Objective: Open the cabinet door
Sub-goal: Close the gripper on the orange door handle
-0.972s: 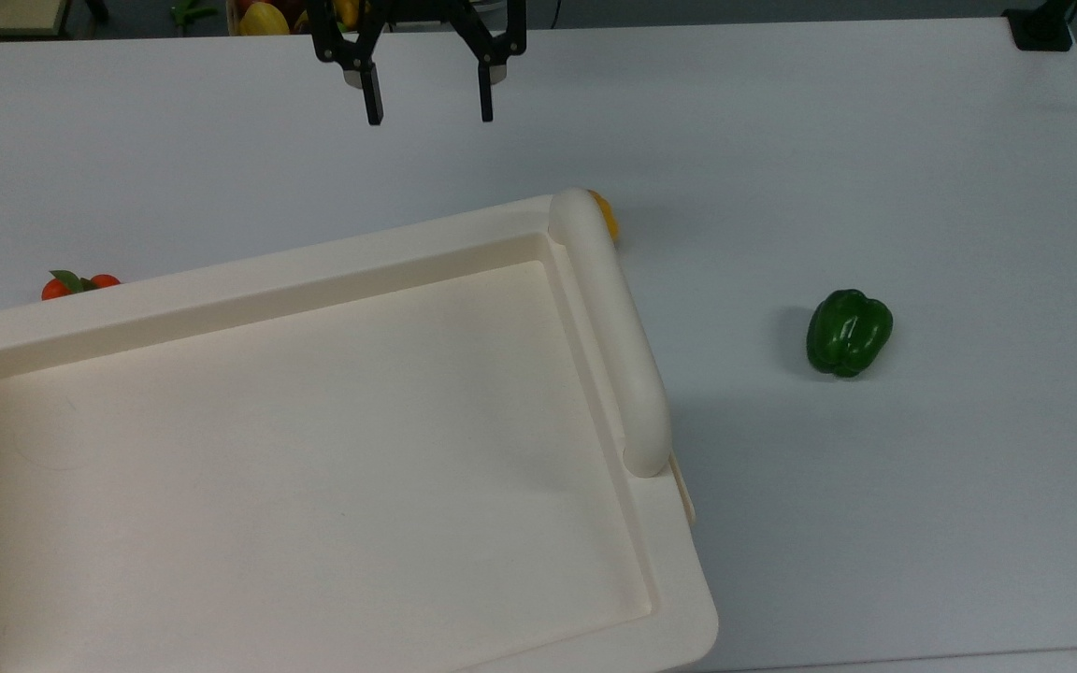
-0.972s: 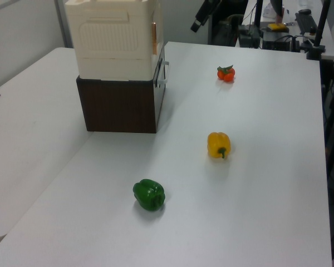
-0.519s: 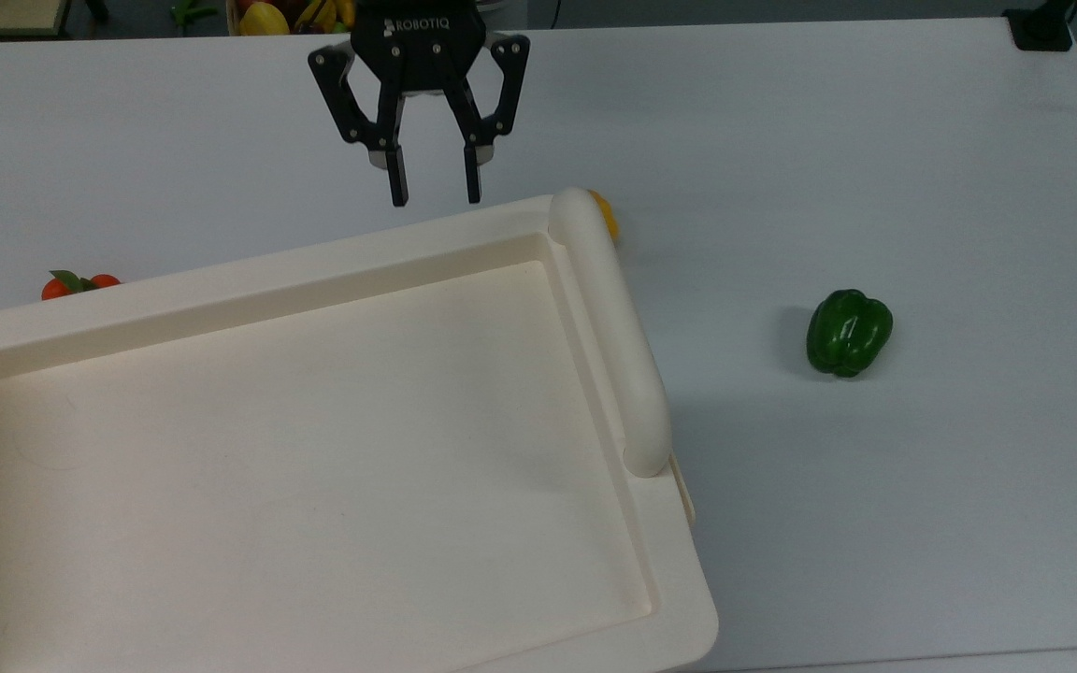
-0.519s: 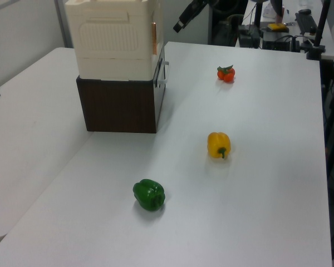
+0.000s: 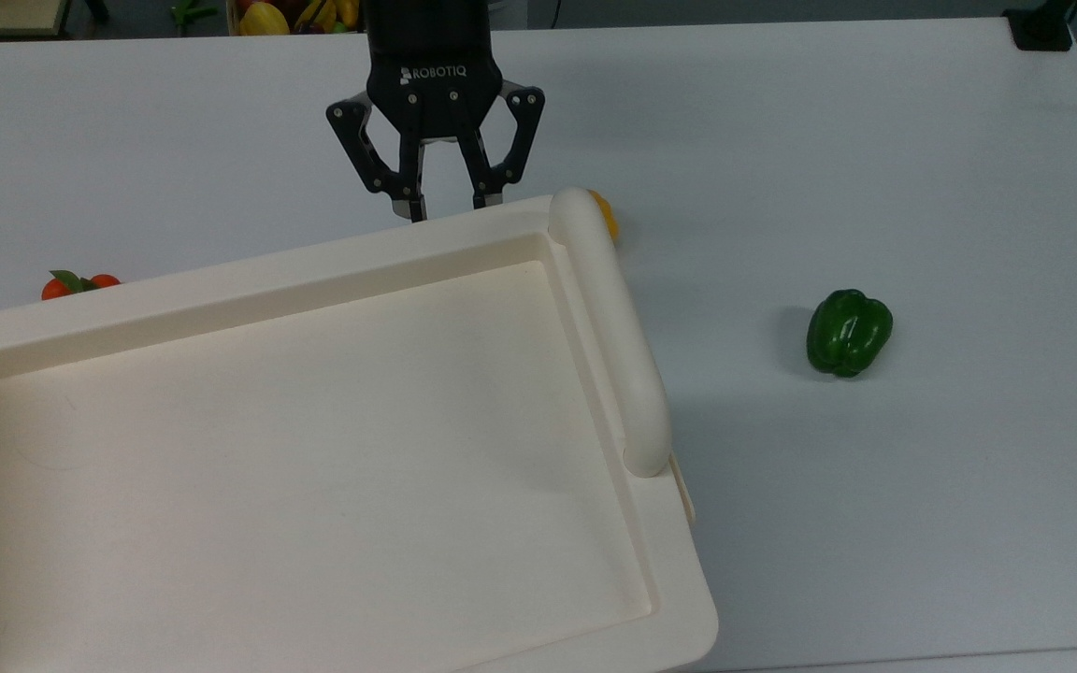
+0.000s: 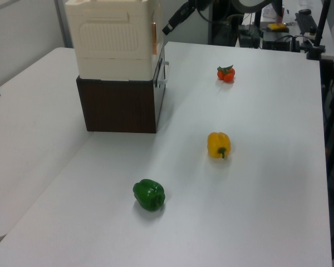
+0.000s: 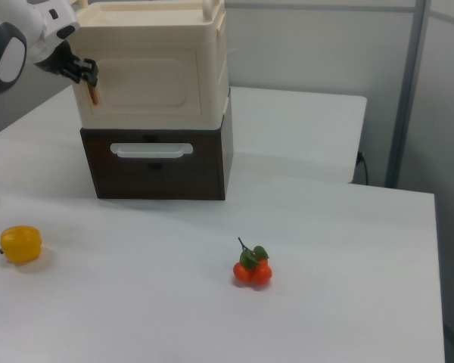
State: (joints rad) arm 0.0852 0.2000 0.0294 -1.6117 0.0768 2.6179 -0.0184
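The cabinet is a cream-white box on a dark brown base. Its recessed top [image 5: 314, 449] fills the top view's lower left. The cabinet door [image 7: 145, 80] is the cream front panel with a raised rim, standing shut in the right view, with a small orange-and-dark fitting [image 7: 93, 93] at its left edge. My black gripper [image 5: 450, 207] is open at the top's far edge, and that edge hides its fingertips. In the right view the gripper [image 7: 85, 74] sits right at the fitting. In the left view the gripper [image 6: 170, 24] hovers beside the cabinet's upper right corner.
A brown drawer with a white handle [image 7: 151, 150] lies under the door. On the white table [image 5: 875, 140] lie a green pepper [image 5: 848, 332], a yellow pepper [image 7: 20, 243] and a cluster of tomatoes [image 7: 251, 270]. A basket of fruit [image 5: 295, 13] stands behind the table.
The gripper has come down the top view from the table's far edge to the cabinet's far edge. Its fingers have closed partway. Nothing else has moved.
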